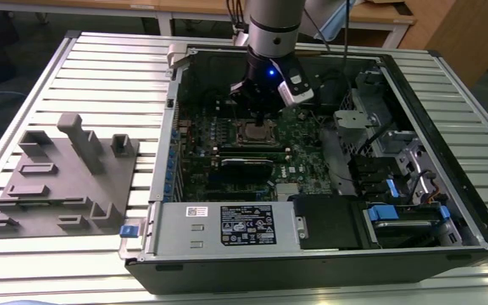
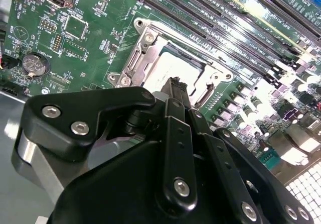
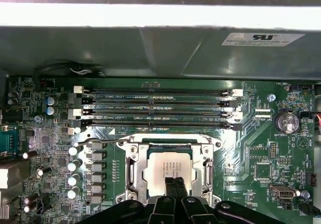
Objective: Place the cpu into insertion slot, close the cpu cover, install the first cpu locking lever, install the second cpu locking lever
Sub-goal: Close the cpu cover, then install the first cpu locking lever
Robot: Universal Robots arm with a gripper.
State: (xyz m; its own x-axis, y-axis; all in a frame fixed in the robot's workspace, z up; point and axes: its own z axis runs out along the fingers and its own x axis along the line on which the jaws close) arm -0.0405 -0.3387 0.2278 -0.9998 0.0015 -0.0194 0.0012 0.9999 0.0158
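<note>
Where the open computer case lies on the slatted metal table, the arm hangs in from the upper middle of the frame in the exterior view. The gripper is poised over the socket area of the green motherboard. In the first wrist view the cpu sits flat in the insertion slot, silver top up, just beside 4 long memory slots. The cpu cover lies down around it, its window framing the chip. The 2 fingertips are drawn together and point at one edge of the chip; whether they touch it cannot be confirmed. The position of the locking levers cannot be made out with certainty. A coin battery is seated on the board, apart from the socket. A grey moulded fixture rests at the exterior view's left, in the lower left of the frame, apart from the case.
</note>
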